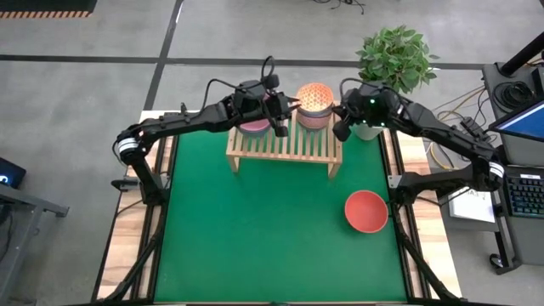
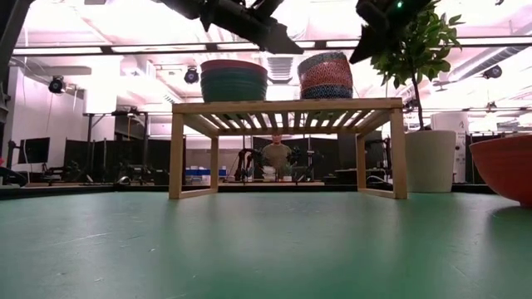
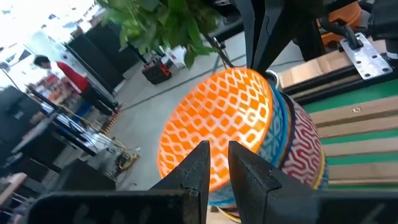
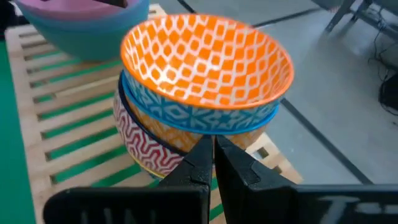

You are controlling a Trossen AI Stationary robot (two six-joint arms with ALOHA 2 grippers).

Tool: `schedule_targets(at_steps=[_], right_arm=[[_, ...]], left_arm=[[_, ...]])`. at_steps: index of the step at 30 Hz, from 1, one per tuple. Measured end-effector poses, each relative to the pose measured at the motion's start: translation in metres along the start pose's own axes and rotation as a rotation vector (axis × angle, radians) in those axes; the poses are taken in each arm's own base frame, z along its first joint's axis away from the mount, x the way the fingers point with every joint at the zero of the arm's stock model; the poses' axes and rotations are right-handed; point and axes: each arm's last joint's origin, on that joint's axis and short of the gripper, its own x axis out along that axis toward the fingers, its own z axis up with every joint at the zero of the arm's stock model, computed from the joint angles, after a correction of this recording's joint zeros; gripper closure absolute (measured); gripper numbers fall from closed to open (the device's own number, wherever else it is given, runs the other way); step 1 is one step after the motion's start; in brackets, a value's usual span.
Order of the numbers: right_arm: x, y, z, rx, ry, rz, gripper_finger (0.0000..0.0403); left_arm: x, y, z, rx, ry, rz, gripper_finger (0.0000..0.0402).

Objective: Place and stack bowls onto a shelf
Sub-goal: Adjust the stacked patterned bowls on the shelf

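The light-wood shelf (image 1: 285, 144) stands on its side legs at the far middle of the green table. On its slatted top rest two stacks of bowls: larger plain ones with a pink bowl on top (image 1: 253, 126) at the left, and small patterned ones topped by an orange lattice bowl (image 1: 314, 104) at the right. A red bowl (image 1: 366, 211) sits on the table near the right edge. My left gripper (image 1: 291, 104) hovers between the stacks, above the shelf, slightly open and holding nothing (image 3: 217, 165). My right gripper (image 1: 339, 123) hangs shut just right of the small stack (image 4: 214, 155).
A white pot (image 2: 431, 158) with a leafy plant (image 1: 395, 53) stands just beyond the shelf's right end, under my right arm. Green mat lies bare in front of the shelf. A person sits in the room behind the table (image 2: 277, 156).
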Motion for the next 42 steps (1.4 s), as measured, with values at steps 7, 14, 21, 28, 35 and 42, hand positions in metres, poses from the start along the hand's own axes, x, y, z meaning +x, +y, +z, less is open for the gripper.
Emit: schedule_targets(at_steps=[7, 14, 21, 28, 35, 42], right_arm=[[-0.005, -0.001, 0.003, 0.001, -0.015, -0.006, 0.0394], [-0.001, -0.004, -0.004, 0.007, 0.041, -0.151, 0.0394], [0.001, 0.002, -0.007, 0.009, 0.034, 0.058, 0.0394], [0.013, 0.007, -0.009, 0.008, -0.029, 0.118, 0.0394], [0.02, 0.008, -0.02, 0.034, 0.02, 0.121, 0.0394], [0.01, 0.006, -0.007, 0.018, -0.039, 0.116, 0.0394]], left_arm=[[0.0, 0.005, -0.001, 0.007, -0.008, 0.019, 0.0361], [0.0, 0.009, -0.004, 0.005, 0.003, 0.03, 0.0361], [0.0, 0.003, -0.003, 0.009, 0.015, -0.001, 0.0361], [0.001, 0.001, -0.004, 0.013, 0.021, -0.012, 0.0361], [0.001, -0.001, -0.005, 0.016, 0.034, -0.022, 0.0361], [0.001, -0.001, -0.005, 0.018, 0.033, -0.021, 0.0361]])
